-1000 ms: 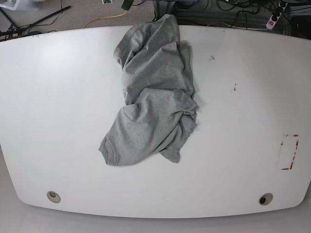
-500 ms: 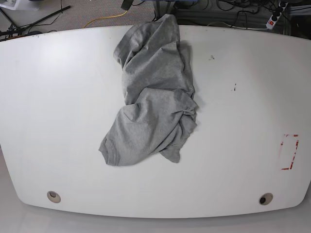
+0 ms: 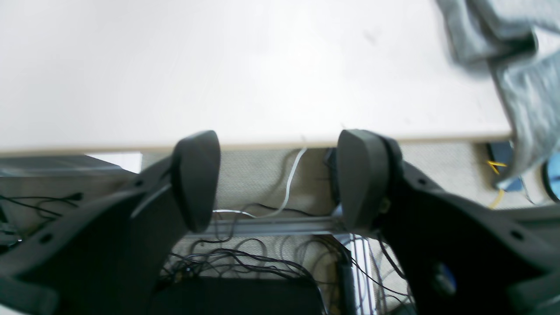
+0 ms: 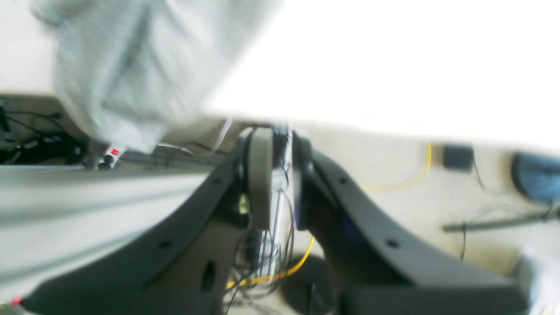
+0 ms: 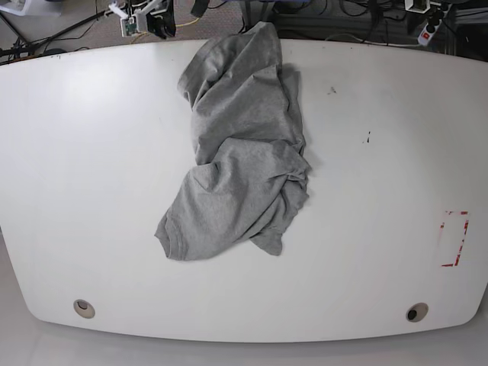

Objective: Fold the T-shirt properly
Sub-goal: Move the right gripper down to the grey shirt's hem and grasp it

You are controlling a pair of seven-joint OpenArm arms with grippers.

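On table [image 5: 91, 152]: T-shirt [image 5: 240, 152] crumpled | wrist views: hem overhanging edge

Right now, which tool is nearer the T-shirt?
Right. The right tool hangs off the far edge of the table, close beside the T-shirt; the left tool is off the same edge, farther along.

1. This looks like a robotics lab or test room, not a home.
2. A large white table [image 5: 91, 152] with rounded corners and two cable grommet holes [image 5: 84, 309] serves as a bare work surface.
3. Red tape marks [image 5: 455, 238] outline a spot near one edge of the table.
4. Loose black cables [image 3: 245, 258], a yellow cable [image 4: 411, 177] and a power strip [image 5: 428, 29] lie on the grey carpet [image 5: 114, 27] behind the table.
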